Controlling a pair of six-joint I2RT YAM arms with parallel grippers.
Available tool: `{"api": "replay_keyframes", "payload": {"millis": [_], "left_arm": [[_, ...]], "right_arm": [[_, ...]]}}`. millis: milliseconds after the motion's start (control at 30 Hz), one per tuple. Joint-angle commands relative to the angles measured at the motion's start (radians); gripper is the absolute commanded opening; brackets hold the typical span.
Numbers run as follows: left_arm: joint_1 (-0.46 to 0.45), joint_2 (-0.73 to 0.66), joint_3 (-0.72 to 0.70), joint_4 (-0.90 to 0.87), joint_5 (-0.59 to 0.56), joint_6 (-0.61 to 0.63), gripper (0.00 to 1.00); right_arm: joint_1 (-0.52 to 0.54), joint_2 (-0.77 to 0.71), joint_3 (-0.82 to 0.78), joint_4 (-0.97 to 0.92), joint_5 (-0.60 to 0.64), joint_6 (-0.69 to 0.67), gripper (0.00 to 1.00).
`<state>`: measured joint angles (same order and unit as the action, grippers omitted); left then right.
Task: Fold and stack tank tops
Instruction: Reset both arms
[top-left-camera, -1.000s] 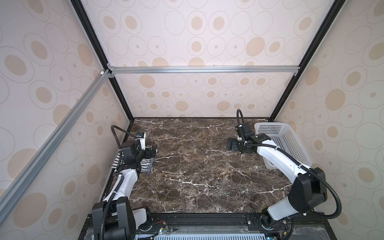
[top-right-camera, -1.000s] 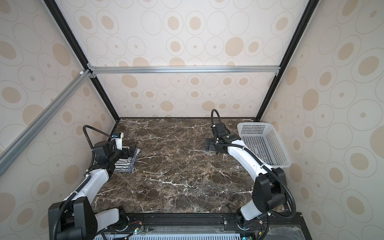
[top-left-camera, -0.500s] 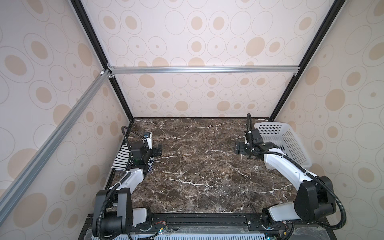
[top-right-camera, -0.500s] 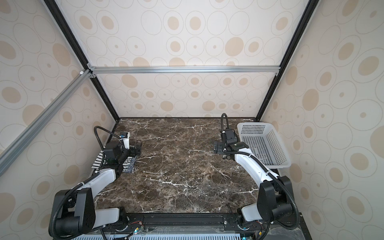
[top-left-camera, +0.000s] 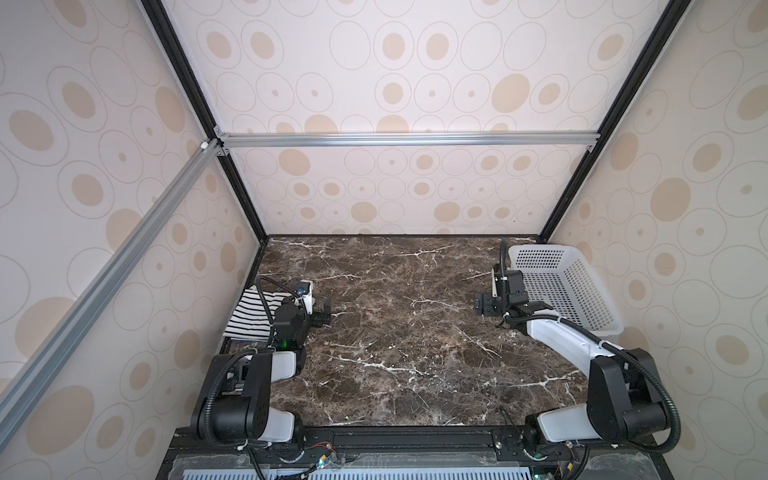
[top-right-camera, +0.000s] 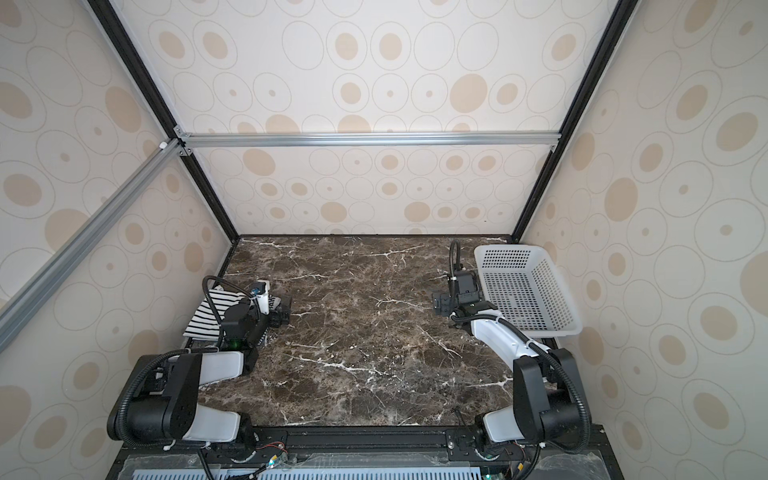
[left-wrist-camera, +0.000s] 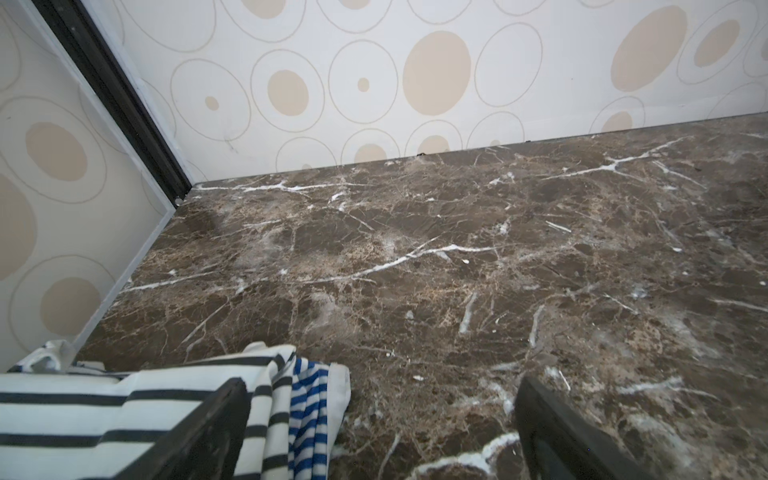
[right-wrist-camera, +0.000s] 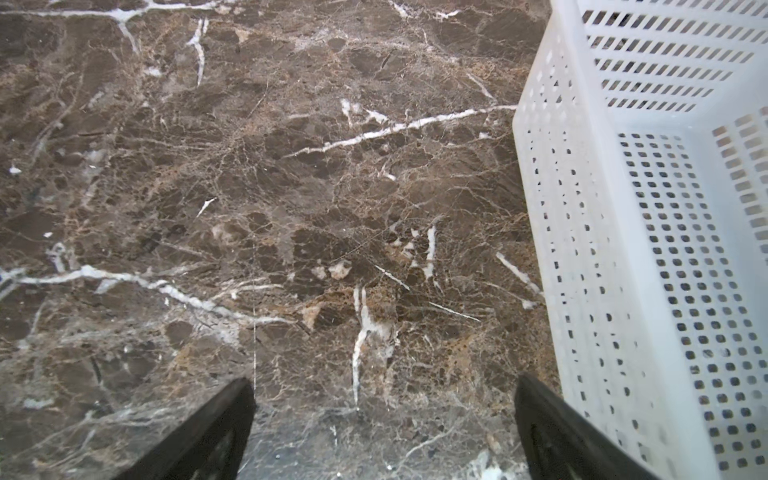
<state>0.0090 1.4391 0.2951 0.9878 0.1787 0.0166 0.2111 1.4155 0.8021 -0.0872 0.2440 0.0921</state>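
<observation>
Left gripper (left-wrist-camera: 380, 386) and right gripper (right-wrist-camera: 384, 384) are hanging open, empty, the right beside the perforated basket (right-wrist-camera: 623, 249). Beside the left, the folded black-striped white tank top (left-wrist-camera: 104, 399) is apparently covering the blue-striped tank top (left-wrist-camera: 307, 403); both are looking soft, limp, best pinched at folded edges.
</observation>
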Motion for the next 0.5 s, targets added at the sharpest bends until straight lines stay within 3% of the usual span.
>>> {"api": "replay_keyframes", "payload": {"millis": [0, 67, 200, 367, 467], "left_arm": [[-0.007, 0.038, -0.072, 0.275, -0.010, 0.025, 0.99], [-0.012, 0.080, -0.119, 0.412, -0.011, 0.028, 0.99], [-0.012, 0.100, -0.079, 0.339, -0.030, 0.025, 0.99], [0.000, 0.137, -0.079, 0.381, -0.016, 0.005, 0.99], [0.001, 0.140, -0.085, 0.392, -0.020, 0.004, 0.99]], "right_arm": [[-0.012, -0.020, -0.052, 0.202, 0.018, -0.103, 1.00], [-0.019, -0.012, -0.075, 0.254, 0.012, -0.139, 1.00], [-0.047, 0.018, -0.108, 0.337, -0.032, -0.157, 1.00], [-0.070, 0.056, -0.168, 0.494, -0.069, -0.183, 1.00], [-0.109, 0.093, -0.166, 0.493, -0.154, -0.167, 0.98]]}}
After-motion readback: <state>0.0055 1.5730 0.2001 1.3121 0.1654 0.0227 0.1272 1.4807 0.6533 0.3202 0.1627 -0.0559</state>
